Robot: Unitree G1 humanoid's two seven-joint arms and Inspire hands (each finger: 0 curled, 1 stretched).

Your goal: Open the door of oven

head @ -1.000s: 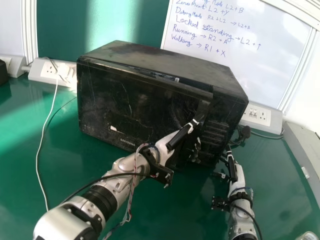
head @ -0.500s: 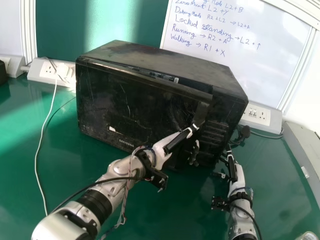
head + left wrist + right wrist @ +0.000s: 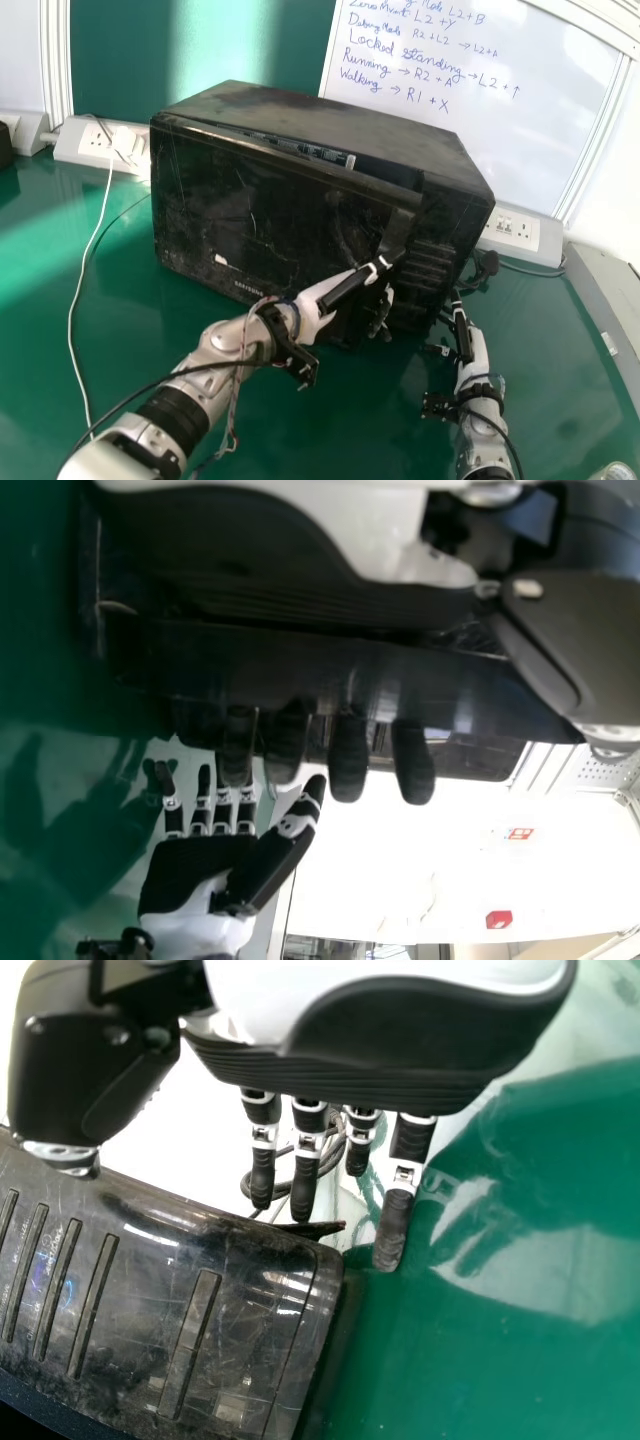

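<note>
It's bright in here, with a pale band of light down the green panel (image 3: 225, 50) and a sheen on the worktop (image 3: 40, 300). The whiteboard (image 3: 540, 140) glows; the oven (image 3: 290, 200) front sits dark. From the left wrist, finger-like shadows (image 3: 60, 830) fall beside a washed-out background (image 3: 400, 860). From the right wrist, white glints streak the oven and milky glare coats the worktop.

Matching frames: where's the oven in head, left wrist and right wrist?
Head view: centre, the large dark box; left hand at its door.
Left wrist view: dark band crossing that hand's fingers, between palm and fingertips.
Right wrist view: slotted panel beside right hand.
Shared landmark: green table.
</note>
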